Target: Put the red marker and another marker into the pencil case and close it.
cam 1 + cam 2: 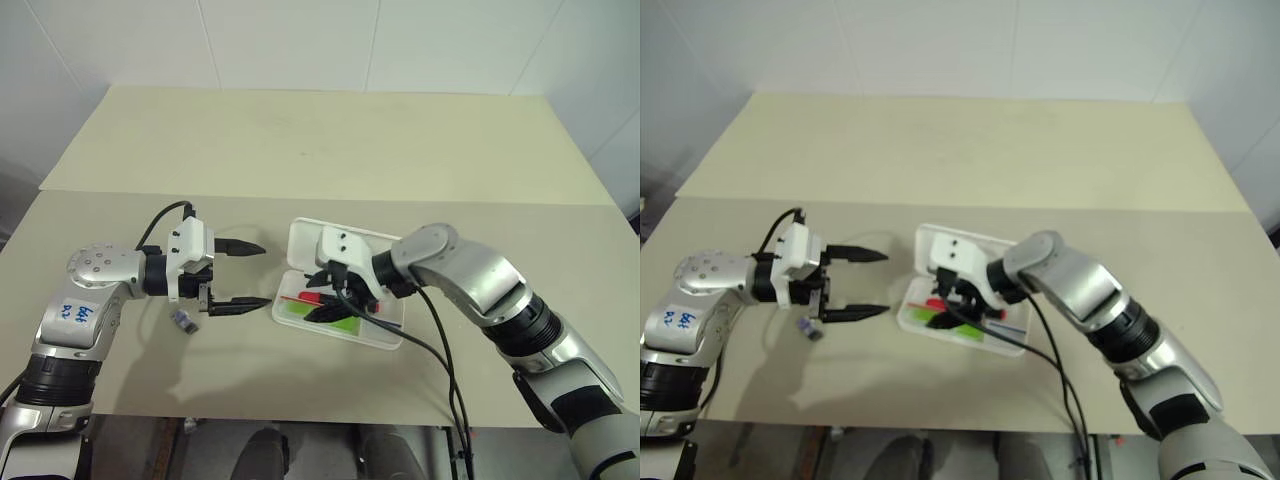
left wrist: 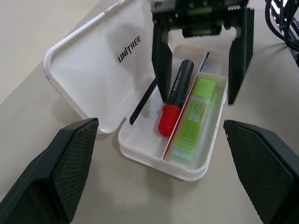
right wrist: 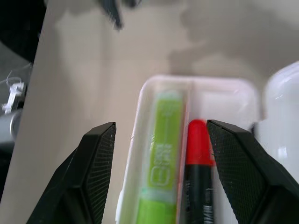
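The white pencil case [image 2: 140, 151] lies on the table with its lid [image 2: 93, 79] swung back. Inside, the red marker [image 2: 175, 98] and the pale green highlighter [image 2: 194, 121] lie side by side, parted by a thin divider. My right gripper [image 2: 198, 99] hovers just above the case, open, one finger beside the red marker and the other past the case's outer wall, holding nothing. In the right wrist view the same two markers, the highlighter [image 3: 163, 158] and the red marker [image 3: 198, 144], lie below its spread fingers. My left gripper [image 1: 262, 275] stands open to the left of the case, clear of it.
A tiny grey-blue stub [image 1: 184, 320] lies on the table under my left gripper. The beige table [image 1: 330, 150] stretches far behind the case, with a seam across it. A black cable [image 1: 440, 360] hangs from my right arm over the front edge.
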{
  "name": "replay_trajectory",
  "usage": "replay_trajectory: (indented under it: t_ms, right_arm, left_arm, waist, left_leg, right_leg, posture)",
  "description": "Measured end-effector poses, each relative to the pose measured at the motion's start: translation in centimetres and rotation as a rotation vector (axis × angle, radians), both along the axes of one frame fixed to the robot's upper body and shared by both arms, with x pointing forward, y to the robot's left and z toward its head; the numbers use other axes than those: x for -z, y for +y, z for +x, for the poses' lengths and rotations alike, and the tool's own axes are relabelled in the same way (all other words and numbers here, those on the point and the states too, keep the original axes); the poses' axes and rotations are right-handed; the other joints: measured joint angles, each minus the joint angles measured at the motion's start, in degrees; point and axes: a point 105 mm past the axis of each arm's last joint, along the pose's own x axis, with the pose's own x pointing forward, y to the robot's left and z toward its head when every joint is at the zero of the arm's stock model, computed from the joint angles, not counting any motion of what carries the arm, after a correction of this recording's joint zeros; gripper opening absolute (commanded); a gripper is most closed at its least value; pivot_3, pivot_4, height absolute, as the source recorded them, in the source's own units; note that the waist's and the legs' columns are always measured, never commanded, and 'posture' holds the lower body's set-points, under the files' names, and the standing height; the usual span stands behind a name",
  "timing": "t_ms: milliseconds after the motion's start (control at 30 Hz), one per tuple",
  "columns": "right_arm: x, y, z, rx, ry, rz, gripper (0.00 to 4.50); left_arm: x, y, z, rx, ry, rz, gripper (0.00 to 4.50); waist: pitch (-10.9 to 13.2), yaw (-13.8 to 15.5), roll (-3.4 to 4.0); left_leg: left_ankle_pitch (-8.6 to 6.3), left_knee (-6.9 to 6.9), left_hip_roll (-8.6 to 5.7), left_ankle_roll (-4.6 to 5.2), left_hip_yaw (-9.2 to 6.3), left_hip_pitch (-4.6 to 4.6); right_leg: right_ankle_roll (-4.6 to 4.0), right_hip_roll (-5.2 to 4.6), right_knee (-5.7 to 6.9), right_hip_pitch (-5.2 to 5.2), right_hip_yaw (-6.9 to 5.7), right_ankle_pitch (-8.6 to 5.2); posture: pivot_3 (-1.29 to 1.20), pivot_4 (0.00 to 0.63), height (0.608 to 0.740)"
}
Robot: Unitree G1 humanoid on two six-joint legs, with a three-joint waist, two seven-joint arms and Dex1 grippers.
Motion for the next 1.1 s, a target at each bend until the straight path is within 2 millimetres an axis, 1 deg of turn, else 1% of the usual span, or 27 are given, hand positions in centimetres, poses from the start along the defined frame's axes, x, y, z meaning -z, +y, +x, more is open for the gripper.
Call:
replay_trajectory:
  t_ms: [167, 200, 300, 367, 467, 500, 533, 567, 667, 767, 800, 867, 933, 967, 1033, 1100]
  right_arm:
    - [-1.6, -0.8, -0.9, -0.02, -0.021, 0.064, 3.26]
    - [-1.8, -1.3, -1.2, -0.022, -0.019, 0.08, 3.26]
    - [-2.2, -4.1, -2.7, -0.004, -0.001, 0.122, 3.26]
    - [-3.0, -5.5, -3.1, 0.023, -0.014, 0.145, 3.26]
    - [-4.0, -7.2, -3.5, 0.082, -0.008, 0.184, 3.88]
    - [-4.3, -8.0, -3.3, 0.119, -0.016, 0.193, 4.29]
    - [-4.7, -8.9, -3.2, 0.154, -0.032, 0.198, 4.47]
    - [-4.9, -9.4, -3.0, 0.178, -0.047, 0.201, 4.47]
    - [-5.9, -11.9, -2.0, 0.281, -0.172, 0.217, 4.47]
    - [-6.1, -14.5, -1.1, 0.354, -0.275, 0.222, 4.47]
    - [-6.0, -14.9, -0.9, 0.363, -0.287, 0.225, 4.47]
    - [-5.5, -15.6, -0.7, 0.373, -0.295, 0.23, 4.47]
    - [-5.3, -16.3, -0.2, 0.388, -0.33, 0.243, 4.47]
    - [-5.2, -16.6, 0.1, 0.394, -0.333, 0.256, 4.47]
    - [-5.2, -17.0, 0.4, 0.399, -0.335, 0.273, 4.47]
    - [-5.3, -17.4, 0.5, 0.395, -0.346, 0.287, 4.47]
  left_arm:
    - [0.0, 0.0, 0.0, 0.001, 0.002, -0.001, 4.5]
    - [0.1, 0.0, -0.1, 0.0, 0.004, -0.002, 4.5]
    - [0.6, 0.5, -0.5, -0.035, 0.018, -0.012, 4.5]
    - [0.9, 1.0, -0.6, -0.073, 0.032, -0.025, 4.5]
    - [0.5, 1.2, -0.9, -0.125, 0.012, -0.046, 4.5]
    - [0.3, 1.4, -1.0, -0.15, 0.007, -0.061, 4.5]
    - [0.2, 1.7, -1.1, -0.184, 0.002, -0.071, 4.5]
    - [0.2, 1.9, -1.2, -0.209, 0.001, -0.08, 4.5]
    - [0.5, 2.0, -1.5, -0.319, 0.008, -0.137, 4.5]
    - [1.1, 1.4, -1.7, -0.442, 0.023, -0.189, 4.5]
    - [1.3, 1.5, -1.7, -0.486, 0.029, -0.203, 4.5]
    - [0.9, 1.8, -1.3, -0.605, 0.018, -0.247, 4.5]
    - [0.7, 2.5, -1.0, -0.751, 0.006, -0.281, 4.5]
    - [1.0, 3.1, -0.8, -0.84, 0.008, -0.289, 4.5]
    - [1.8, 4.4, -0.7, -0.991, 0.021, -0.264, 4.5]
    - [2.8, 5.5, -1.2, -1.119, 0.038, -0.235, 4.5]
  waist:
    - [0.0, 0.0, 0.0]
    - [0.0, 0.1, 0.0]
    - [0.0, 0.3, 0.0]
    - [0.0, 0.3, 0.0]
    - [0.0, 0.2, -0.01]
    - [0.0, 0.2, -0.01]
    - [0.0, 0.2, -0.02]
    - [0.0, 0.2, -0.01]
    - [0.0, 0.3, -0.03]
    - [0.0, 0.3, -0.05]
    - [0.0, 0.3, -0.05]
    - [0.0, 0.3, -0.07]
    - [0.0, 0.2, -0.07]
    - [0.0, 0.1, -0.07]
    - [0.0, 0.1, -0.09]
    - [0.0, 0.2, -0.09]
  left_leg:
    - [0.0, -0.01, -0.01, 0.01, -0.01, -0.01]
    - [-0.01, -0.02, -0.02, 0.01, -0.01, -0.01]
    - [-0.03, -0.05, -0.03, 0.09, -0.03, -0.1]
    - [0.01, -0.04, -0.11, 0.18, 0.06, -0.1]
    - [-0.02, -0.02, -0.12, 0.34, 0.2, -0.09]
    - [-0.07, -0.02, -0.11, 0.43, 0.21, -0.08]
    - [-0.07, -0.02, -0.11, 0.45, 0.21, -0.07]
    - [-0.07, -0.02, -0.11, 0.45, 0.21, -0.07]
    - [-0.05, -0.02, -0.12, 0.46, 0.26, -0.04]
    - [-0.05, -0.02, -0.13, 0.49, 0.38, 0.03]
    - [-0.03, -0.01, -0.14, 0.49, 0.4, 0.05]
    - [0.02, 0.0, -0.14, 0.47, 0.4, 0.09]
    - [0.08, 0.0, -0.18, 0.48, 0.5, 0.17]
    - [0.1, 0.0, -0.2, 0.5, 0.56, 0.21]
    - [0.16, 0.0, -0.24, 0.47, 0.58, 0.24]
    - [0.21, 0.0, -0.24, 0.47, 0.57, 0.24]
  right_leg:
    - [0.0, -0.08, -0.01, 0.0, -0.14, 0.0]
    - [0.0, -0.14, -0.02, 0.0, -0.19, 0.0]
    - [0.0, -0.56, 0.0, 0.0, -0.53, 0.0]
    - [0.01, -0.67, -0.06, 0.01, -0.75, 0.0]
    - [0.11, -0.73, -0.12, 0.01, -0.7, 0.06]
    - [0.11, -0.74, -0.12, 0.01, -0.69, 0.06]
    - [0.11, -0.74, -0.13, 0.01, -0.69, 0.06]
    - [0.11, -0.74, -0.14, 0.01, -0.7, 0.06]
    - [0.12, -0.74, -0.13, 0.03, -0.66, 0.06]
    - [0.18, -0.73, -0.11, 0.07, -0.54, 0.09]
    - [0.19, -0.72, -0.08, 0.07, -0.5, 0.1]
    - [0.2, -0.71, -0.06, 0.1, -0.49, 0.14]
    - [0.23, -0.68, -0.05, 0.14, -0.39, 0.23]
    - [0.24, -0.67, -0.06, 0.15, -0.32, 0.29]
    - [0.19, -0.6, -0.08, 0.16, -0.31, 0.4]
    - [0.18, -0.6, -0.06, 0.16, -0.32, 0.43]
  posture:
    - [0.0, 0.15, 0.74]
    - [0.0, 0.15, 0.74]
    - [0.0, 0.15, 0.74]
    - [0.0, 0.15, 0.74]
    - [0.0, 0.15, 0.74]
    - [0.0, 0.15, 0.74]
    - [0.0, 0.15, 0.74]
    - [0.0, 0.15, 0.74]
    - [0.0, 0.15, 0.74]
    - [0.0, 0.15, 0.74]
    - [0.0, 0.15, 0.74]
    - [0.0, 0.15, 0.74]
    - [0.0, 0.15, 0.74]
    - [0.0, 0.15, 0.74]
    - [0.0, 0.15, 0.74]
    - [0.0, 0.15, 0.74]
